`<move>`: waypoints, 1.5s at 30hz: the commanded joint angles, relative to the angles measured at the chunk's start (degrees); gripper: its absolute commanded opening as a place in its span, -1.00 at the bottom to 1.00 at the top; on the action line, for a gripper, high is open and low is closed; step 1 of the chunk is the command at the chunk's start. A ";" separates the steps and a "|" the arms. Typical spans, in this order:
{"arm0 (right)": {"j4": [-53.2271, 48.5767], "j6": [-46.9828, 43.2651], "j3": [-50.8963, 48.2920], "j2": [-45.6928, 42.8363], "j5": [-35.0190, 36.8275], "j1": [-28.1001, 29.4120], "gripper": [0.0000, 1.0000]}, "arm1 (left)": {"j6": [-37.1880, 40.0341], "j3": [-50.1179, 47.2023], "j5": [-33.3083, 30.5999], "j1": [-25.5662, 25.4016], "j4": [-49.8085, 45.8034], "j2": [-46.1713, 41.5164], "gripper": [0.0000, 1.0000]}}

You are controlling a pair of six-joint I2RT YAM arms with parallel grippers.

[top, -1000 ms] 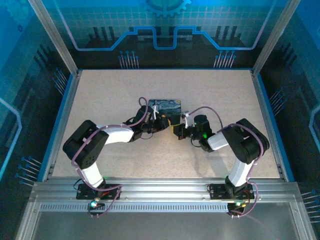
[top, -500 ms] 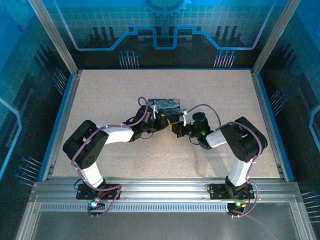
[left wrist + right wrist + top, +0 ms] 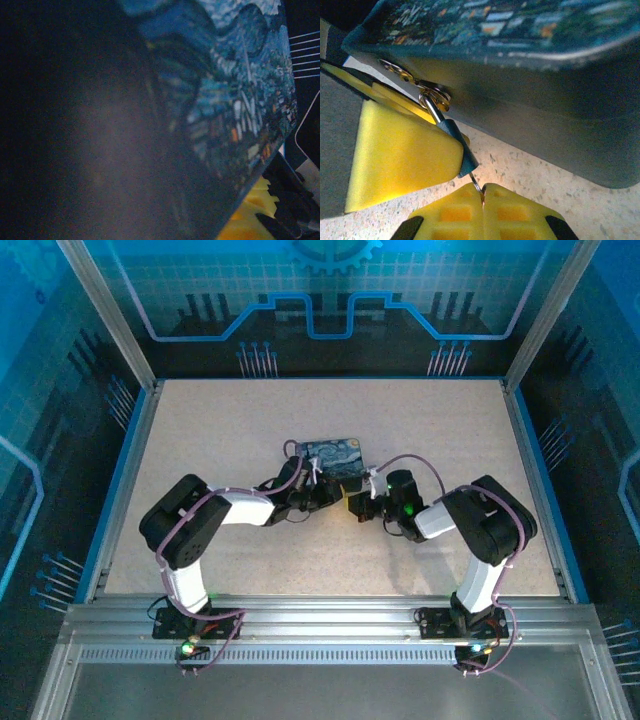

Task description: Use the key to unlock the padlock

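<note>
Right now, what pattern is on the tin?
Blue swirling painted sky on the tin, clearest in left wrist view.

**No legible writing in view**

No words, numbers or brand marks can be read. The tin (image 3: 333, 454) near the middle of the worktop (image 3: 250, 420) carries a painted swirl picture on its lid. The back wall panel (image 3: 330, 300) bears a gear-shaped emblem (image 3: 337, 252) and line graphics, the only sign-like marks.

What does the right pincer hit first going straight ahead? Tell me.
Likely the padlock, right beyond the key pinched in the right pincer. The tin wall stands behind it, though depth is unclear.
</note>
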 commanded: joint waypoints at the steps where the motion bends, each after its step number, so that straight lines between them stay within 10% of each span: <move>1: -1.60 -1.00 -1.07 -2.06 -0.03 -0.15 -1.00 | -1.64 1.78 3.74 -1.69 5.10 0.63 -0.41; 14: -6.33 1.09 0.07 -3.31 -1.91 -0.64 -1.00 | 1.41 -4.59 -2.64 -1.60 -4.59 -13.43 0.26; 45: -19.28 22.88 4.32 -9.38 -0.72 4.41 -1.00 | -22.59 -17.22 -12.48 -4.32 16.32 -10.26 -0.06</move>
